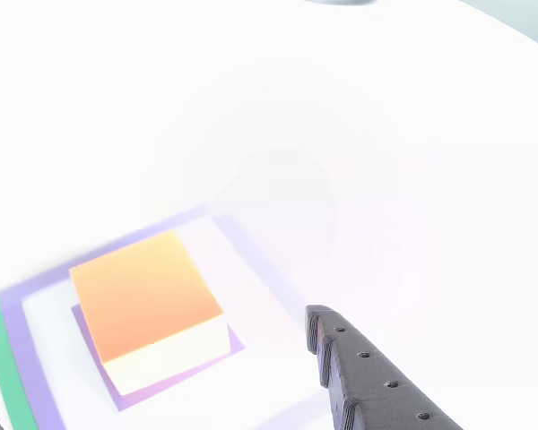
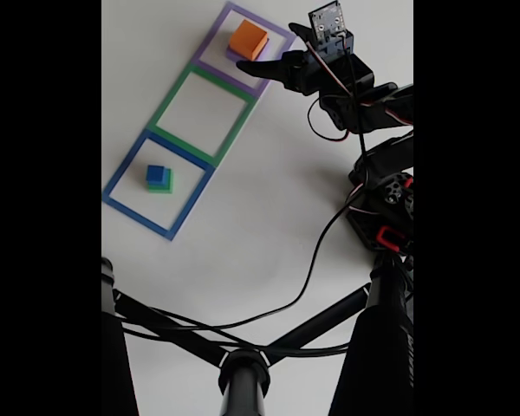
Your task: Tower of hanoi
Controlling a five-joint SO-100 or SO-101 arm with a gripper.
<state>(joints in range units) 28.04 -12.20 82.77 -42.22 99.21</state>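
Fixed view: orange block [image 2: 248, 39] atop purple block [image 2: 258, 52].

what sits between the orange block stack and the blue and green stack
In the fixed view, the green square outline lies between the orange block and the blue cube; inside it is bare table.

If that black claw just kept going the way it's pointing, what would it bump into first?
Probably the orange block sitting on the purple block: the gripper points toward that stack from beside it, though its height is unclear.
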